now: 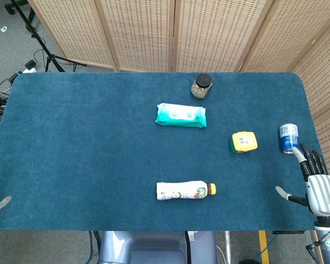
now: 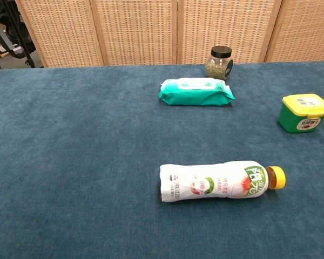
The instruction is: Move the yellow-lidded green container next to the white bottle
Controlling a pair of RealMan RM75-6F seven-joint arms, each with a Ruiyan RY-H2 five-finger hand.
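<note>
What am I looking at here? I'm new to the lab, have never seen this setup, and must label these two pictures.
Both pictures come from cameras on a two-armed robot that a person steers remotely. The head view looks down on the blue table from above; the chest view looks across it from lower down.

The right hand, a metal hand with fingers, shows at the table's right edge in the head view, fingers apart and holding nothing. Of the left hand only fingertips show at the left edge, so its state is unclear.

On the table lie a white bottle on its side with a yellow cap, a yellow-lidded green container, a teal wipes pack, a dark-lidded glass jar and, in the head view only, a blue can near the right hand. Nothing is held.
</note>
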